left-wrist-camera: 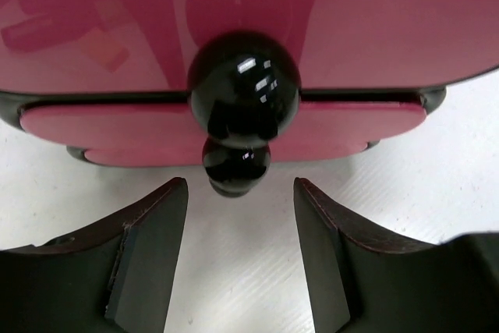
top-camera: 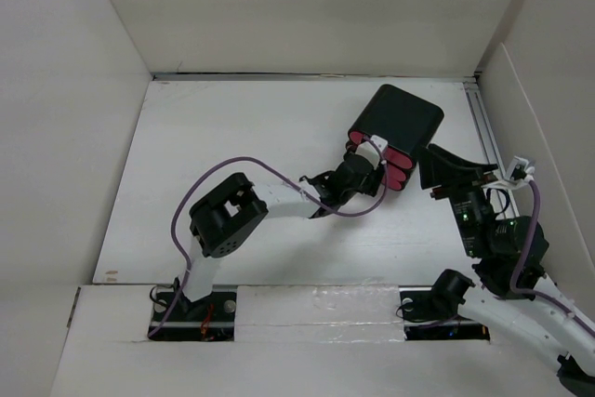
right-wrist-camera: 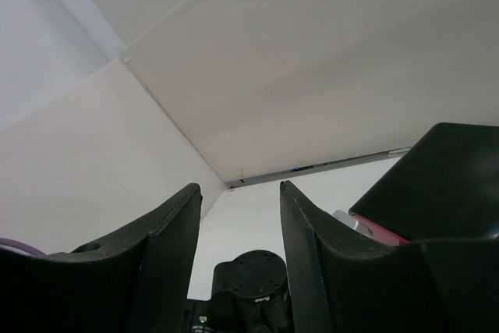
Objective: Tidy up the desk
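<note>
**Surface** (top-camera: 232, 137): white and matte, lying under the cabinet (top-camera: 400, 118) and stretching away mostly to the cabinet's left and near side; pale walls are standing around it.

**Cabinet:** small, black, sitting turned at an angle, its pink drawers facing the arms. Upper drawer (left-wrist-camera: 351, 29) and lower drawer (left-wrist-camera: 351, 126) are each carrying a glossy black round knob, the upper knob (left-wrist-camera: 243, 79) sitting above the lower knob (left-wrist-camera: 236, 168).

**Left gripper** (left-wrist-camera: 240, 200): reaching up to the cabinet's drawer front, its fingers (left-wrist-camera: 148, 255) standing apart and holding nothing. The lower knob is sitting just ahead of the gap between the tips, with no contact showing; bare white surface is showing between the fingers.

**Right gripper** (right-wrist-camera: 240, 208): hovering just beside the cabinet's right side, tilted up toward the far wall. Its fingers (right-wrist-camera: 164, 263) are standing apart with nothing between them and nothing touching them. The cabinet's black side and a sliver of pink are showing past the right finger.
</note>
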Available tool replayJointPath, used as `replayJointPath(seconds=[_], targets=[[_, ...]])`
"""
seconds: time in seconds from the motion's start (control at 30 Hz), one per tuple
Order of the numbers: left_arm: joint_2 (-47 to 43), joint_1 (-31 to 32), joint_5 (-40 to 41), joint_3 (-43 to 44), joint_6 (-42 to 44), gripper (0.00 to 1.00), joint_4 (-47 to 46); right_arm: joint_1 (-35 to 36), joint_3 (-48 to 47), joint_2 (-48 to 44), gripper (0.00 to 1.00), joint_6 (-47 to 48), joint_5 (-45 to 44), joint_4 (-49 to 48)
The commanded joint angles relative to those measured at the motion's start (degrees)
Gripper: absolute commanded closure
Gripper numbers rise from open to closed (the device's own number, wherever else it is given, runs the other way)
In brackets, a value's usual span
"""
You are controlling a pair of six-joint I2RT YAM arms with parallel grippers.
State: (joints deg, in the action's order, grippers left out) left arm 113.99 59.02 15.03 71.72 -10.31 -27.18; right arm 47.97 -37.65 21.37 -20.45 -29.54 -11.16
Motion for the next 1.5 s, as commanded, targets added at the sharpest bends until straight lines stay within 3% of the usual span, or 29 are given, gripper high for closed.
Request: replayJointPath(seconds=[0.0,0.5,0.7,0.87,1.03,1.47], targets=[[0.1,-1.4,-0.6,3.6,0.5,0.47,-2.0,-0.4,0.1,0.3,0.49,0.7,0.8,-2.9],[2.3,-1.4,-1.3,6.9,2.0,0.53,-2.4,-0.4,-0.1,2.4,0.48,1.2,1.5,-3.3],[3.0,-1.4,-1.2,7.2,2.6,0.61,-1.5,-0.4,-0.1,2.2,0.48,1.2,1.2,-3.3],[2.1,-1.4,-0.4,6.2,2.5,0.83,-2.1,-0.4,-0.1,2.3,0.48,1.2,1.2,-3.3],[-0.5,-1.4,-0.6,3.3,1.7,0.94,-2.9,-0.4,0.0,2.8,0.48,1.2,1.1,-3.4],[-8.5,0.3,1.8,-7.2,1.1,0.99,-4.6,-0.4,-0.4,5.4,0.47,1.5,0.1,-3.3]])
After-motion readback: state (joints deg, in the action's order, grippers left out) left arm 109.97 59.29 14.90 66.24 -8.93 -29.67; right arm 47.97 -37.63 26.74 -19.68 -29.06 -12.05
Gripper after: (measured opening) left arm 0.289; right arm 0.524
